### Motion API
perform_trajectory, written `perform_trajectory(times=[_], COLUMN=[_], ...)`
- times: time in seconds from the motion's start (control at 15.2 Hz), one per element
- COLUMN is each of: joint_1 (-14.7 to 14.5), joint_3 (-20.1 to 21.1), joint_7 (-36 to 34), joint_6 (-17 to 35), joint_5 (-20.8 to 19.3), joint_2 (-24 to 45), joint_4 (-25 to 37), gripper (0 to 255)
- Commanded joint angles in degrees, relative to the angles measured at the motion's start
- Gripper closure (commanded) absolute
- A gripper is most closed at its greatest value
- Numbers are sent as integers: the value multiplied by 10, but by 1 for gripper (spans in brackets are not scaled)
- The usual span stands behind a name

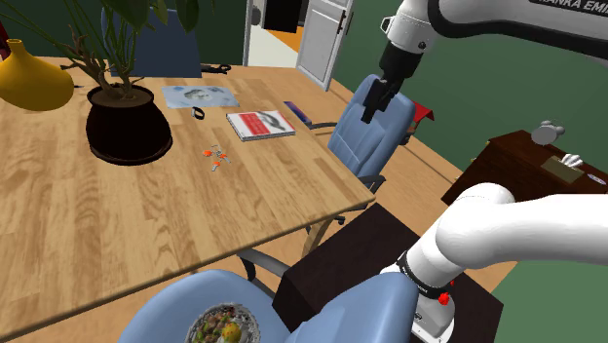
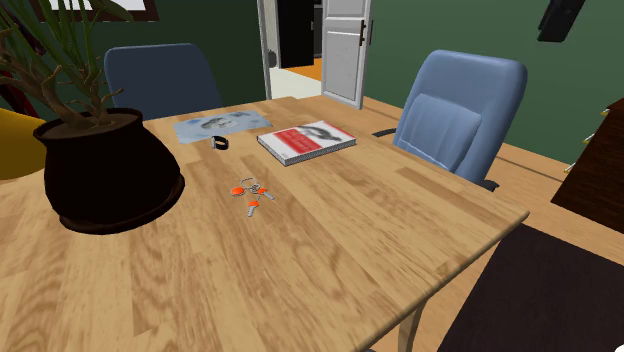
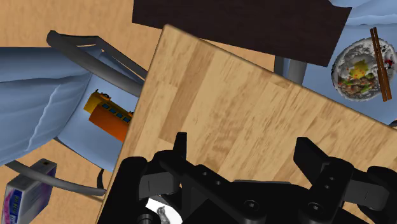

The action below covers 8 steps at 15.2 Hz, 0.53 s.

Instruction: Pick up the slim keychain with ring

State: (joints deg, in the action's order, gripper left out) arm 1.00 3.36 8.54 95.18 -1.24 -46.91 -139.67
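The keychain (image 1: pixel 216 158) is a small bunch of grey keys with orange tags on a ring, lying flat on the wooden table (image 1: pixel 146 234) between the black plant pot (image 1: pixel 124 125) and the red-and-white book (image 1: pixel 261 124). In the second exterior view the keychain (image 2: pixel 250 193) lies just right of the pot (image 2: pixel 105 170). My gripper (image 1: pixel 373 100) hangs high above the blue chair (image 1: pixel 375 127) beside the table's edge, well away from the keychain. In the wrist view my gripper (image 3: pixel 245 149) is open above the table's corner, nothing between its fingers (image 3: pixel 180 147).
A small black band (image 2: pixel 220 143) and a magazine (image 2: pixel 220 124) lie behind the keychain. A yellow vase (image 1: pixel 31 76) stands at the shoulder view's left. A bowl of food (image 1: pixel 222 326) sits on a second blue chair. A dark cabinet (image 1: pixel 536 166) stands right.
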Motion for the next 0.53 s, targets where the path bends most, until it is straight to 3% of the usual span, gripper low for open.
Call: perform_trajectory(times=[0.0,0.46], joint_1=[0,-10], joint_3=[0,34], joint_7=[0,-41], joint_6=[0,120], joint_5=[0,26], joint_2=[0,123], joint_4=[0,4], gripper=[0,0])
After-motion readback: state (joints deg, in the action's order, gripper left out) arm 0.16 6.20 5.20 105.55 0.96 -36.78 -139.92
